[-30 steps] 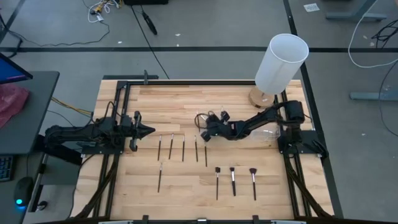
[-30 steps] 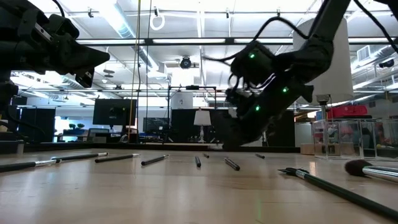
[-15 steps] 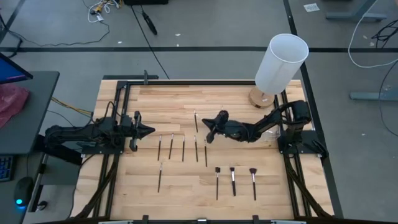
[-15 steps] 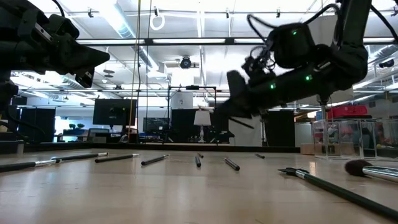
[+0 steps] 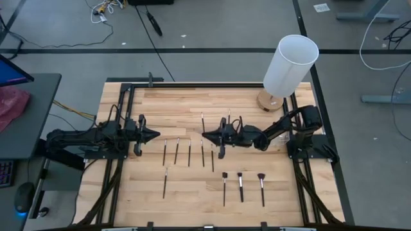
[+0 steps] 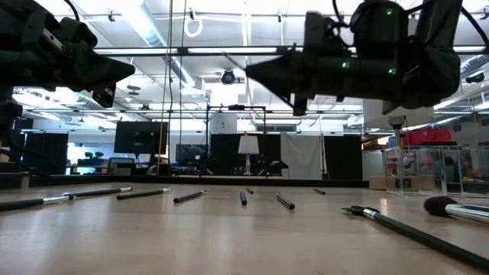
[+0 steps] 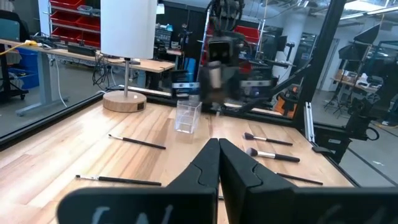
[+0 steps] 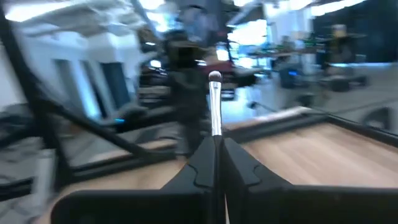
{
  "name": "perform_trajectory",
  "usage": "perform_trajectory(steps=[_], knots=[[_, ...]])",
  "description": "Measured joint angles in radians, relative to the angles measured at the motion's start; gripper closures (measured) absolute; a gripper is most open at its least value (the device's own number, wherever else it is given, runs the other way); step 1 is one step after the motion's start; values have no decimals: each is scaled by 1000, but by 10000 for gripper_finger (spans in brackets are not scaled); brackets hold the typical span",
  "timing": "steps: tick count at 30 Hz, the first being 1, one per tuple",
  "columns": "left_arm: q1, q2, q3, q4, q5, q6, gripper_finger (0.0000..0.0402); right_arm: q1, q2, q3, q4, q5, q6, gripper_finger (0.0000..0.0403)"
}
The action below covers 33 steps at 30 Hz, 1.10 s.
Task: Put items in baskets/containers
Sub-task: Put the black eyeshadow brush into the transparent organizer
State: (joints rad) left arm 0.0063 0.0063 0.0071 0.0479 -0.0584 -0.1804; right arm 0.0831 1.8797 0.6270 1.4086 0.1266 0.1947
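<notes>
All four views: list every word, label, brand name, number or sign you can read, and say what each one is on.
No text can be read in any view.
Red storage bins behind the table: any labels are too small to read.
Paper on the floor: any print is too small to read.
White cylinder, brushes and clear holder: no markings show.

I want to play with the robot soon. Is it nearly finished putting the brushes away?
Not nearly. Done: nothing that shows; the clear holder looks empty. In hand: the right gripper, above the table's middle, is shut on one brush. Left: about ten brushes lie on the table. The left gripper waits shut at the left side.
</notes>
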Motion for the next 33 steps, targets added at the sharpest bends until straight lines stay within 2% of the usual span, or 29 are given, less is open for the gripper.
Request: perform_trajectory(steps=[4, 11, 13, 16, 19, 23, 27, 33], knots=[[0, 0, 0, 31, -8, 4, 394, 46, 0, 0, 43, -12, -1, 394], [0, 0, 0, 124, -16, -96, 394, 107, 0, 0, 76, -6, -58, 394], [2, 0, 0, 189, -69, -67, 394, 117, 0, 0, 82, 13, -65, 394], [3, 3, 0, 259, -203, -75, 394, 124, 0, 1, 121, 23, -81, 394], [3, 50, 0, 308, -249, -67, 394, 124, 0, 1, 134, 23, -104, 394], [3, 204, 0, 377, -249, -118, 394, 122, -1, 2, 146, 34, -111, 394], [3, 453, 0, 513, -188, -111, 394, 122, -1, 2, 145, 67, -113, 394], [-7, 842, 0, 946, 17, 28, 392, 119, -1, 2, 142, 69, -106, 394]])
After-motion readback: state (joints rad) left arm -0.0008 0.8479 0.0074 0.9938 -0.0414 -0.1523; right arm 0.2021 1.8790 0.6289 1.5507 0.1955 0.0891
